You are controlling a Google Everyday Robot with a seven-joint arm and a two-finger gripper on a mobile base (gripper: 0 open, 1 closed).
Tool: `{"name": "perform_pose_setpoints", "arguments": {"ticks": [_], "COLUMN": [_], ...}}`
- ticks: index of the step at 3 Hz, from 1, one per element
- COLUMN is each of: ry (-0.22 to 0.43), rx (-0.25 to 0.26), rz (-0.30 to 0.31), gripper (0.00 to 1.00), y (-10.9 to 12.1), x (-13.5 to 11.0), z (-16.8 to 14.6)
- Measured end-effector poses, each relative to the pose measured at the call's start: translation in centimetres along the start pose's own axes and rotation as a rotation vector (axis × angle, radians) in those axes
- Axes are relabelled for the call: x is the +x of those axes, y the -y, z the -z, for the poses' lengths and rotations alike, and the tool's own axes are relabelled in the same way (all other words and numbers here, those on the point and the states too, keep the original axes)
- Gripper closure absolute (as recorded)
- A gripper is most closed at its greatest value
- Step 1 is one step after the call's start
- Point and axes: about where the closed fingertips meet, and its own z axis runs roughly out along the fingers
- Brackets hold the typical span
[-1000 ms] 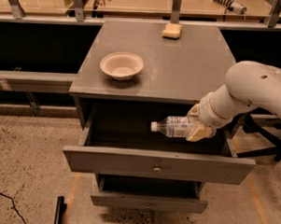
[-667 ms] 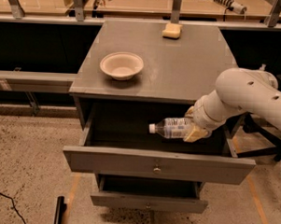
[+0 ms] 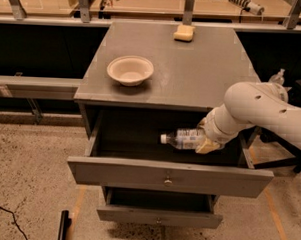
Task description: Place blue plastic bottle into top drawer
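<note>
Your grey desk [image 3: 192,74] carries a bowl [image 3: 130,70] and a sponge [image 3: 184,33]; its top drawer [image 3: 138,174] stands open. Your end effector [image 3: 207,143] is letting go of the blue plastic bottle [image 3: 183,139], level in the drawer's interior, cap pointing left.

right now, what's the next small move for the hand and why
Probably keep opening the hand to let go. It is releasing the blue plastic bottle sideways, cap pointing away from the hand, in the pulled-out top drawer, apparently on its floor, so opening further should finish the release.
</note>
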Motion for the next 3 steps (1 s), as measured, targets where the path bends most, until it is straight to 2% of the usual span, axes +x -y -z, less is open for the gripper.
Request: {"name": "perform_pose_setpoints", "arguments": {"ticks": [1,2,3], "ry": [-0.006,-0.008,-0.009], "rx": [0.000,0.008,0.012], "rz": [-0.006,-0.006,-0.006], "gripper": [0.12,0.23,0.46], "y": [0.03,0.23,0.27], "x": [0.17,0.26,0.30], "z": [-0.51,-0.41,-0.25]}}
